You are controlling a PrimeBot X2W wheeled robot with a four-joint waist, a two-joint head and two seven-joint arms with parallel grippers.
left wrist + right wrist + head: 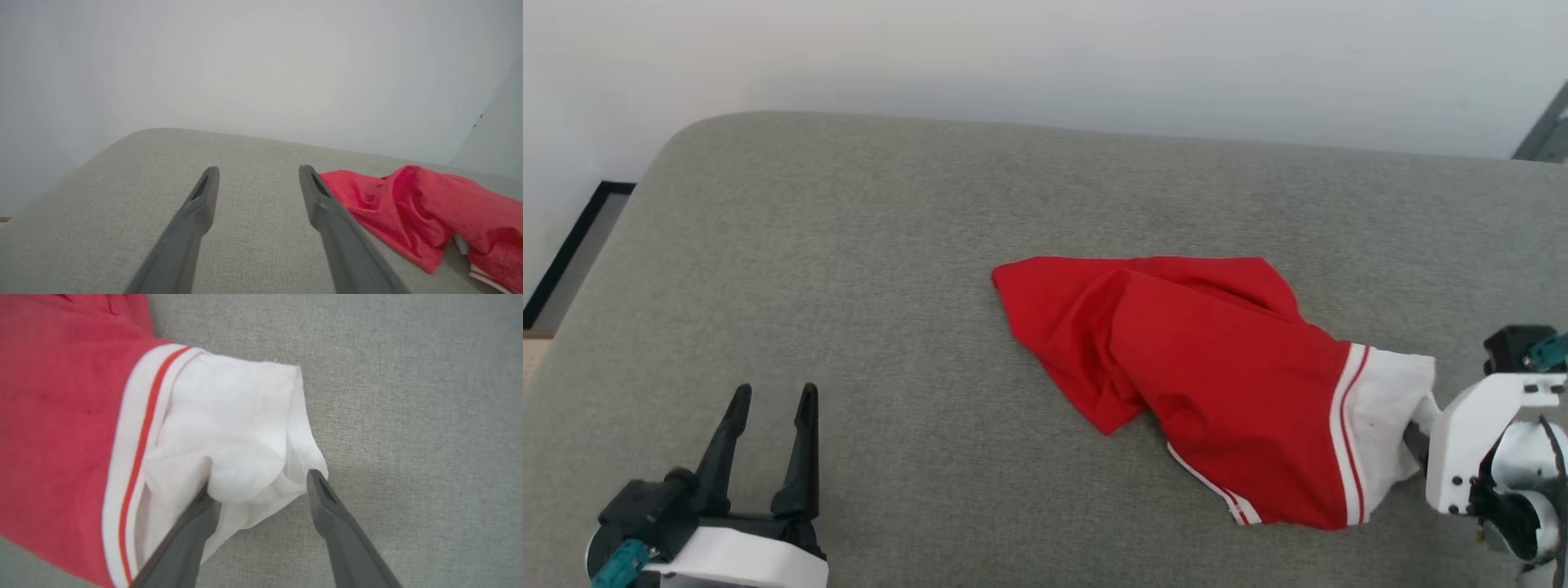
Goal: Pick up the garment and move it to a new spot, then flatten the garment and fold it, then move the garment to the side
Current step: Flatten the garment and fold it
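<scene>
One garment, a bright red T-shirt, lies crumpled on a grey padded surface, right of centre and nearer the robot's right side. One white sleeve with thin red-and-white stripes at its seam points toward the right edge of the head view. Two end effectors are in view. The surface has a rounded far left corner, and a pale wall stands behind it. Bare grey fabric spreads wide to the left of the shirt and beyond it. The left end effector sits low at the near left, well apart from the shirt, fingers spread wide with nothing between them. The right end effector reaches in from the right, its two fingers parted around the sleeve's bunched cuff, not closed on it
</scene>
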